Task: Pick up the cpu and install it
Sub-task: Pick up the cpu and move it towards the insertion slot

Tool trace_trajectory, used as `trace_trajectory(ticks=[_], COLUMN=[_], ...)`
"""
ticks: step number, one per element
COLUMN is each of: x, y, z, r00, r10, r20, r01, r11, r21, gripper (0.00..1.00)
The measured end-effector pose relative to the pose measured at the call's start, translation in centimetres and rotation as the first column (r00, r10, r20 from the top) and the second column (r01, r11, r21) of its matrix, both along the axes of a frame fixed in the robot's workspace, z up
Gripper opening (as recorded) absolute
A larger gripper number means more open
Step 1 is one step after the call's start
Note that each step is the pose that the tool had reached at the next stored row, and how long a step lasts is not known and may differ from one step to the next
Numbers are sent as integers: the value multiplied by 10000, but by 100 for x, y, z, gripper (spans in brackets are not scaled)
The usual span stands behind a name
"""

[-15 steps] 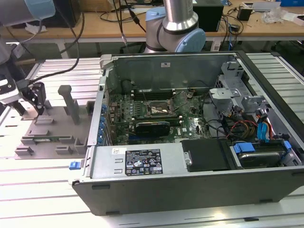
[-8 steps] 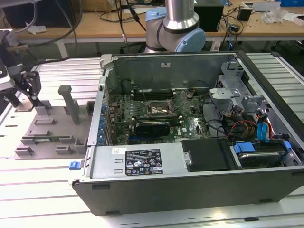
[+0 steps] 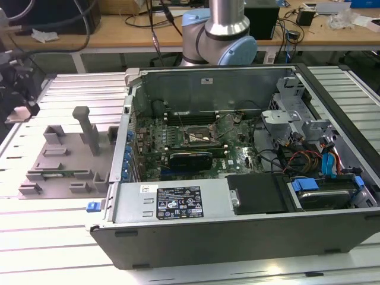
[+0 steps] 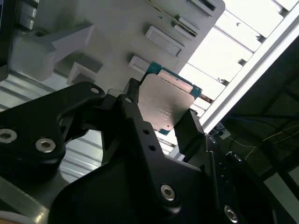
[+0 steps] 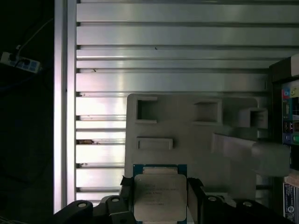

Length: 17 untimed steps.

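The cpu [image 5: 159, 196] is a flat square chip with a silvery top and a green rim. My gripper [image 5: 160, 191] is shut on it, one black finger against each of two opposite edges. In the second wrist view the cpu [image 4: 166, 102] sits tilted between the fingers of the gripper [image 4: 163, 108], lifted off the grey fixture tray [image 4: 107, 28]. The tray [image 5: 187, 126] lies just beyond the chip. In the exterior view, the dark metal-framed socket [image 3: 199, 138] sits in the middle of the motherboard inside the open computer case [image 3: 237, 196].
The grey fixture tray [image 3: 59, 166] with its upright post [image 3: 89, 127] lies on the ribbed aluminium table [image 3: 59, 249], to the case's left in the exterior view. The table's edge [image 5: 65, 116] drops to dark floor. Cables and drive bays crowd the case's right side.
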<state>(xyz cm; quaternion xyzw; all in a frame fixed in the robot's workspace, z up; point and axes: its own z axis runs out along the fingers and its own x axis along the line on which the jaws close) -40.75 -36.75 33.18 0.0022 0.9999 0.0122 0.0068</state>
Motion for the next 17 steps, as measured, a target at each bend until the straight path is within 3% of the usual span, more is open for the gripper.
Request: trace_trajectory(ticks=[6, 7, 12, 14, 17], x=[0, 0, 0, 0, 0], y=[12, 16, 17, 18, 18], z=[377, 498, 631, 774, 786], r00=[10000, 10000, 10000, 10000, 10000], r10=[0, -1, 0, 0, -1], r20=[2, 3, 4, 4, 4], r01=[0, 1, 0, 0, 1], r11=[10000, 10000, 10000, 10000, 10000], r21=[-12, -18, -43, -44, -44], gripper=[55, 55, 55, 55, 55])
